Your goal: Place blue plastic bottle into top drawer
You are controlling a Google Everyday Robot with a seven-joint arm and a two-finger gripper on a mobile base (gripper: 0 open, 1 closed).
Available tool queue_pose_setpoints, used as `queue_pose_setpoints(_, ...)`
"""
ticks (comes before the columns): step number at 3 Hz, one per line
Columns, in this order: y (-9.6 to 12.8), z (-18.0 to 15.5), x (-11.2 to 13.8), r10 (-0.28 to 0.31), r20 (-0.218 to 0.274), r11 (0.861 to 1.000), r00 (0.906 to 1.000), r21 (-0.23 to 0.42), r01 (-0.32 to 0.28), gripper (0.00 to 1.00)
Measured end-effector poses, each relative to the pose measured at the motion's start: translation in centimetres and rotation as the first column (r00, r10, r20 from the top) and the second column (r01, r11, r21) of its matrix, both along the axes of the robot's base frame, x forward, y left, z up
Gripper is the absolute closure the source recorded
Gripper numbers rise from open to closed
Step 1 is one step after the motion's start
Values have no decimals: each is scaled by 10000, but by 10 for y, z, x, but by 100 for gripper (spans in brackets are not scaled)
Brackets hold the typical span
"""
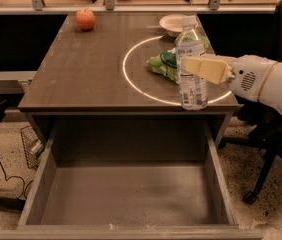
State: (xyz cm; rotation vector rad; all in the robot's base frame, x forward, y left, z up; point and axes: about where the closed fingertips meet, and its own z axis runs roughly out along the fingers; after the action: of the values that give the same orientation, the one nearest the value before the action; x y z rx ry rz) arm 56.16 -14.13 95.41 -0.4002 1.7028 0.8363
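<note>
The blue plastic bottle (pixel 191 64) is clear with a white cap and white label. It is upright, held near the desk's front right edge. My gripper (pixel 201 68) reaches in from the right on a white arm and is shut on the bottle at mid-height; one cream finger (pixel 208 69) shows across its front. The top drawer (pixel 126 194) is pulled out below the desk's front edge, and its flat grey bottom is bare.
A red apple (pixel 85 19) sits at the desk's back left. A white bowl (pixel 172 24) is at the back right and a green bag (pixel 163 65) lies behind the bottle. A white ring (pixel 131 79) marks the desk. A chair base (pixel 266 174) stands to the right.
</note>
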Motion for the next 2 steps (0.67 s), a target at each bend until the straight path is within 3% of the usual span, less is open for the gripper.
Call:
queue_pose_setpoints(1,10,-17,-21,446,315,9990,9985,20,-447,100)
queue_pose_setpoints(2,27,-45,-68,1385,733,9901,9876,-330,-1364,100)
